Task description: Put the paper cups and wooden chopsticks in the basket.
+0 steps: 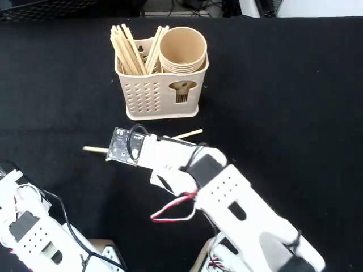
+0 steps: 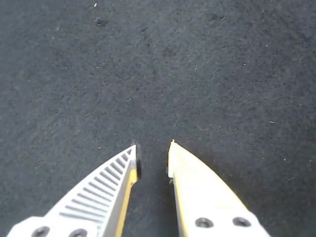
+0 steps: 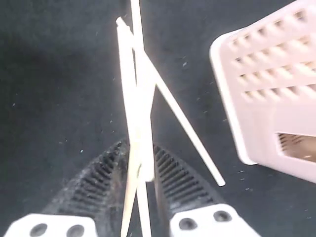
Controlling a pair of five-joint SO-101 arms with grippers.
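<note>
A beige perforated basket (image 1: 161,96) stands at the back of the black cloth. It holds several wooden chopsticks (image 1: 127,48) in one side and stacked paper cups (image 1: 182,48) in the other. My right gripper (image 3: 140,158) is shut on a pair of chopsticks (image 3: 134,89), just in front of the basket (image 3: 266,98). One end of the pair (image 1: 93,150) sticks out left of the right arm. A loose chopstick (image 3: 192,138) lies slanted across them on the cloth. My left gripper (image 2: 153,146) hovers over bare cloth, open a little with nothing between its fingers.
The right arm (image 1: 227,192) reaches from the front right toward the table's middle. The left arm (image 1: 28,226) sits at the front left corner. Red and white cables (image 1: 170,215) hang under the right arm. Black cloth lies all around the basket.
</note>
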